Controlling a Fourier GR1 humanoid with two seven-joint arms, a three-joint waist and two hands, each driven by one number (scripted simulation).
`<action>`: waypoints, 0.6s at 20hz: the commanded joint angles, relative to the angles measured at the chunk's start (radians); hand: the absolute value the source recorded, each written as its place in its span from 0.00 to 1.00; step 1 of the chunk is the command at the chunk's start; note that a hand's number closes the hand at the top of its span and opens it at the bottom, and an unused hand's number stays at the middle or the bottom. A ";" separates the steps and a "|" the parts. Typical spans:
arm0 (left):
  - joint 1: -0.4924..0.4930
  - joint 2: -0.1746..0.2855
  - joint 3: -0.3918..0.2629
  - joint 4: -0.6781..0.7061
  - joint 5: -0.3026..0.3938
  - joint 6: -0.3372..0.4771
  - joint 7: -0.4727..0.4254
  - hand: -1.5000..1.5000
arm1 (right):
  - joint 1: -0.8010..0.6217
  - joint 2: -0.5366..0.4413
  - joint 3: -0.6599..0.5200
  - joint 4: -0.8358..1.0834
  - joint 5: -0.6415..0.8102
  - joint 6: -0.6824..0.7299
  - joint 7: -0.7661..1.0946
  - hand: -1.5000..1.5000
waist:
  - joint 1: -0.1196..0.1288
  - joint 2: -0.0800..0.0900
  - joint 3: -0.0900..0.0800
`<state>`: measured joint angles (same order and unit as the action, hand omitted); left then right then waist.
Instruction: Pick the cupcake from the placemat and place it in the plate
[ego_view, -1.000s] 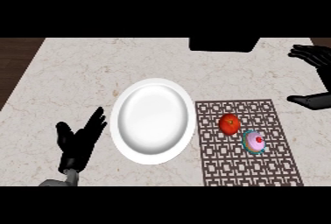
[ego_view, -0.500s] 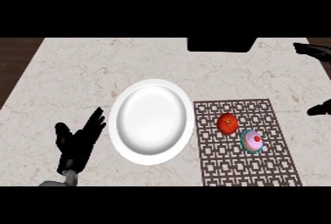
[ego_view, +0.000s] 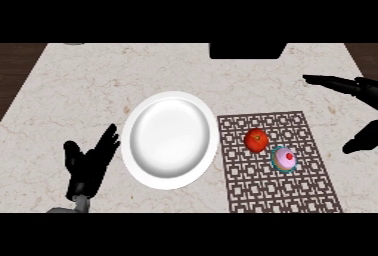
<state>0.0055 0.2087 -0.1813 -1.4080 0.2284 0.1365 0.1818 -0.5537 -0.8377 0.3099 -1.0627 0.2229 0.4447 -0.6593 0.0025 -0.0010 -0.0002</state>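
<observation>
The right hand comes in from the right edge of the head view. Its fingers are stretched out and its thumb stands far away from them, so the hand is wide spread and holds nothing. Its palm is outside the view.

The cupcake, with pink frosting and a red cherry on top, stands on the patterned placemat. From the right hand it lies to the left, closer to the thumb than to the fingers, and apart from both. It is round, so I see no long axis that would dictate the grasp.

A red tomato sits just beside the cupcake, on the side away from the right hand. In my judgement this neighbour is the thing to be careful with when the fingers close.

The white plate lies further left from the right hand, beyond the cupcake and the tomato, at the left border of the placemat.

The left hand rests open, fingers up, on the far side of the plate. The right hand is clearly the nearer one to the cupcake, so the pick seems to belong to it.
</observation>
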 joint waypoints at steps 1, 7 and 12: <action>0.027 0.005 0.019 -0.003 0.002 -0.036 -0.019 0.50 | 0.064 0.041 -0.003 -0.132 0.051 0.009 0.069 0.00 | -0.004 -0.001 0.000; 0.051 0.006 0.033 -0.041 -0.011 -0.047 0.006 0.50 | 0.170 0.071 -0.023 -0.250 0.151 -0.015 0.168 0.00 | -0.004 -0.001 0.000; -0.035 -0.048 0.026 -0.015 -0.054 0.009 0.045 0.50 | 0.219 0.147 0.040 -0.203 0.255 -0.025 0.106 0.00 | -0.003 0.001 0.000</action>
<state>0.0111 0.1845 -0.1573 -1.4344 0.1963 0.1239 0.2102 -0.3928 -0.7260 0.3206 -1.2563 0.4123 0.4338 -0.5283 0.0008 -0.0010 -0.0003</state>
